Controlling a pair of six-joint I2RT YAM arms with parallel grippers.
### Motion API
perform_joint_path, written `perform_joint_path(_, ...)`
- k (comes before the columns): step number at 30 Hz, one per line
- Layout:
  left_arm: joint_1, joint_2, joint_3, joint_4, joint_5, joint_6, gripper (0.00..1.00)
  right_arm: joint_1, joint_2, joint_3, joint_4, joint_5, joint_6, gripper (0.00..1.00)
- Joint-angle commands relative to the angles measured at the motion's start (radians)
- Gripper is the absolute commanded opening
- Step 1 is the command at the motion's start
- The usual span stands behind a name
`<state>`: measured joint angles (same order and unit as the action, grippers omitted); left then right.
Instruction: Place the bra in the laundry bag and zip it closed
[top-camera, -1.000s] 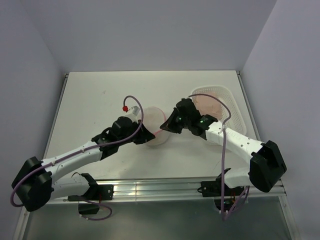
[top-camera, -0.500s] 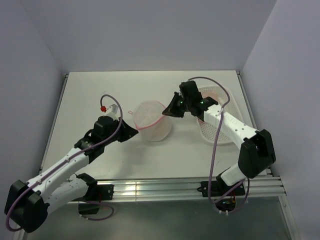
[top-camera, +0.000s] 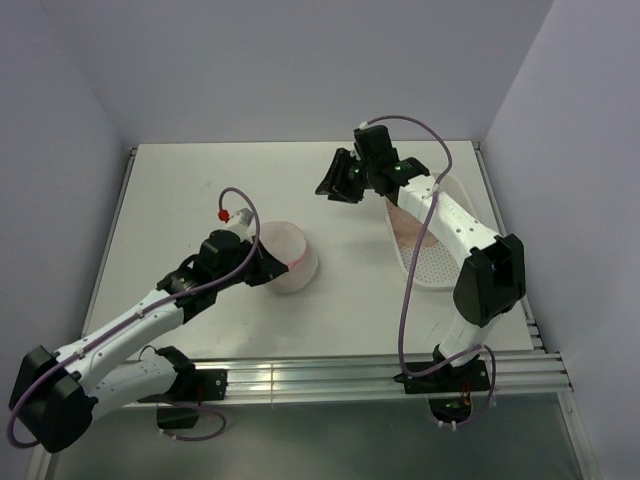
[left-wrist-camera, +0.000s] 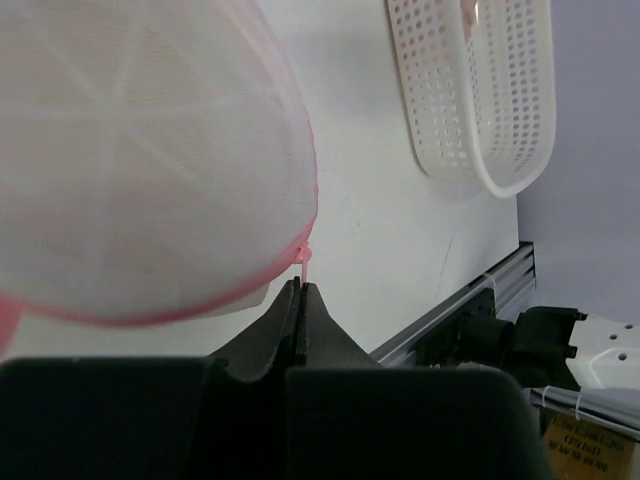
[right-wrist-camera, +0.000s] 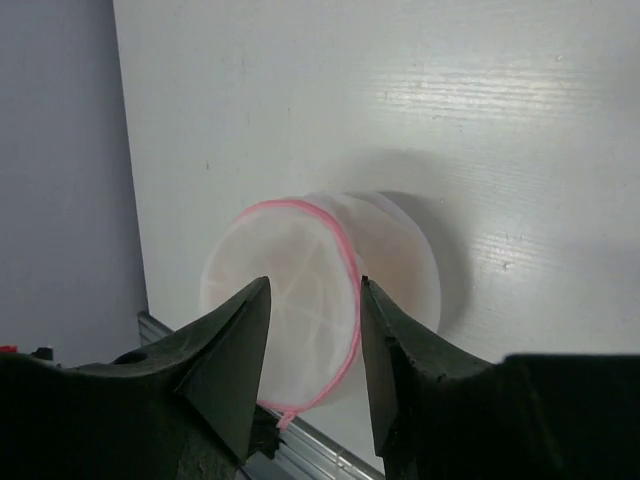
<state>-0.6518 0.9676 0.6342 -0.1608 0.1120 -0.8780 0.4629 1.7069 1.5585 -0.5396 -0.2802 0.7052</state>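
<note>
Bra (right-wrist-camera: 395, 262): lying inside the bag, by my reading; it is showing only as a peach tint through the mesh.
Left gripper (left-wrist-camera: 300, 288): pinching fully together on the pink pull tab (left-wrist-camera: 303, 262) at the bag's rim.
Right gripper (right-wrist-camera: 313, 287): hanging wide apart and holding nothing, above and beyond the bag, well apart from it.
Bag (left-wrist-camera: 140, 150): sitting round and puffed on the table (top-camera: 200, 190), its pink zipper running as one line around the rim.
Progress: loading is looking done; zipping is looking nearly finished, though I cannot tell whether the last stretch by the tab is sealing.
Left to do: pulling the tab home, then letting go.
Around: a white basket (left-wrist-camera: 470, 100) is lying to the bag's right, well apart, holding a pale garment (top-camera: 410, 228); nothing is blocking the tab.
</note>
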Motion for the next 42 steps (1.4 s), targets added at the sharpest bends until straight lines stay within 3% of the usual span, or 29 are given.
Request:
perform_joint_path(1,-0.038,0.060,0.036,0.121,0.023,-0.009,0.00,0.002,-0.070,-0.030,-0.016,0.019,-0.007,0.49)
perform_joint_path(8,-0.078,0.164,0.073,0.207,0.035,-0.021,0.00,0.042,-0.379,-0.435,0.156,-0.017,0.128,0.49)
perform_joint_path(14,-0.092,0.178,0.090,0.207,0.038,-0.013,0.00,0.123,-0.460,-0.610,0.280,-0.001,0.253,0.49)
perform_joint_path(22,-0.100,0.168,0.093,0.184,0.026,-0.012,0.00,0.192,-0.346,-0.641,0.441,-0.025,0.344,0.50)
perform_joint_path(32,-0.100,0.148,0.085,0.165,0.014,-0.010,0.00,0.209,-0.253,-0.620,0.497,-0.046,0.381,0.49)
perform_joint_path(35,-0.100,0.141,0.081,0.164,0.009,-0.010,0.00,0.209,-0.248,-0.620,0.512,-0.050,0.387,0.40)
perform_joint_path(36,-0.100,0.137,0.079,0.164,0.006,-0.010,0.00,0.209,-0.247,-0.617,0.509,-0.047,0.386,0.24)
perform_joint_path(39,-0.098,0.112,0.067,0.109,-0.005,-0.012,0.00,0.206,-0.236,-0.607,0.497,-0.044,0.384,0.00)
perform_joint_path(42,-0.091,0.073,0.045,0.066,-0.026,-0.007,0.00,0.198,-0.227,-0.600,0.494,-0.045,0.381,0.00)
